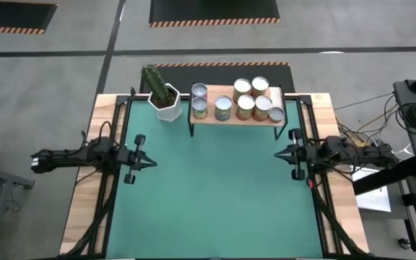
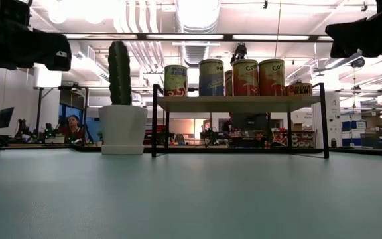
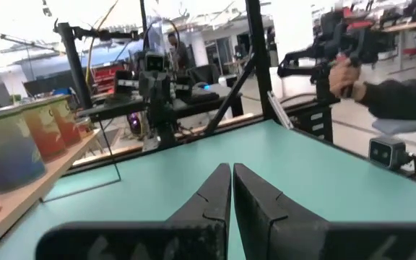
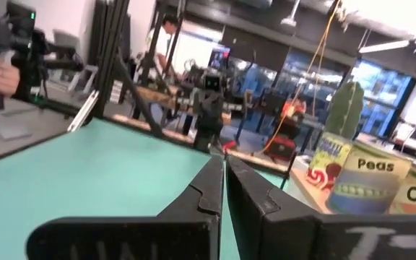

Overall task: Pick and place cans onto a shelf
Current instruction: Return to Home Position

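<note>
Both arms are held up at the sides of the table, well away from the shelf. The left gripper (image 1: pixel 150 162) is over the left part of the green mat (image 1: pixel 215 202), and its two dark fingers are pressed together on nothing, with only a thin slit showing in its wrist view (image 3: pixel 232 167). The right gripper (image 1: pixel 279 153) mirrors it on the right, fingers likewise closed and empty (image 4: pixel 224 160). The tips point at each other across bare mat.

The shelf (image 1: pixel 230 121) stands at the far edge of the mat. It is a light wooden board on thin black metal legs (image 2: pixel 237 103). All the cans (image 1: pixel 223 107) are on it. I count eight silvery round tops from above, but the right-hand cluster is packed tight, so I am less sure of the count there. Two sit one behind the other at the left end and one stands beside them. The rest crowd the right half in two rows. From table height the cans (image 2: pixel 211 77) are upright cylinders with printed labels, and a much flatter one (image 2: pixel 300 88) sits at the right end.

Just left of the shelf stands one white hexagonal pot (image 1: pixel 167 107) holding a ribbed green cactus (image 2: pixel 119 73).

Beyond the table, a hand (image 3: pixel 345 76) in a dark sleeve grips a dark device. A person (image 2: pixel 71 126) sits far back in the room.
</note>
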Available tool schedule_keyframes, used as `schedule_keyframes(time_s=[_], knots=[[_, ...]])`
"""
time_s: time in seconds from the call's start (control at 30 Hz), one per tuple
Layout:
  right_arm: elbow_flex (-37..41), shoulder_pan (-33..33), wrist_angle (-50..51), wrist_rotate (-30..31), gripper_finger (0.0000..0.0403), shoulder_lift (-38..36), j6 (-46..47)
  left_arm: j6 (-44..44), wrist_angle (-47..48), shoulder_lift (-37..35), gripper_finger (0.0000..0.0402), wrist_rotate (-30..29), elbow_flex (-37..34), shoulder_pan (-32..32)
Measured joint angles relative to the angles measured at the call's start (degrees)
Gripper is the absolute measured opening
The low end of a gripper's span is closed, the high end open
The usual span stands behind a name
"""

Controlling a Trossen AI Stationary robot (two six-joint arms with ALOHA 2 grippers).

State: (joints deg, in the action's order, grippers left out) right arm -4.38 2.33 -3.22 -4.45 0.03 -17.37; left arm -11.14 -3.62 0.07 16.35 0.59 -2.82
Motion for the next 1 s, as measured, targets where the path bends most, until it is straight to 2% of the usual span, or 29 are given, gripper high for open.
schedule_keyframes(time_s=[0.1, 0.27, 0.7, 0.87, 1.0], knots=[[3.19, -0.01, -4.54, 0.31, 0.0009, -0.02, -0.59, 1.02, -0.27, -0.04, 0.0, 0.72, -0.01, -0.01], [3.63, -0.03, -4.53, 6.57, 0.0009, 0.46, 5.16, 5.09, -0.89, 0.16, 0.0, 0.71, 0.03, 0.01], [3.65, 0.04, -4.3, 5.51, 0.0009, 0.52, 11.86, 7.42, -0.01, 2.08, 0.0, 0.64, 0.47, 0.01], [3.67, 0.04, -4.14, 5.55, 0.0009, 0.52, 9.14, 7.41, -0.04, 2.13, 0.0, 0.64, 0.47, 0.01], [3.67, 0.04, -0.28, 5.96, 0.0009, 0.52, 8.76, 7.41, -0.05, 2.15, 0.0, 0.6, 0.51, 0.01]])
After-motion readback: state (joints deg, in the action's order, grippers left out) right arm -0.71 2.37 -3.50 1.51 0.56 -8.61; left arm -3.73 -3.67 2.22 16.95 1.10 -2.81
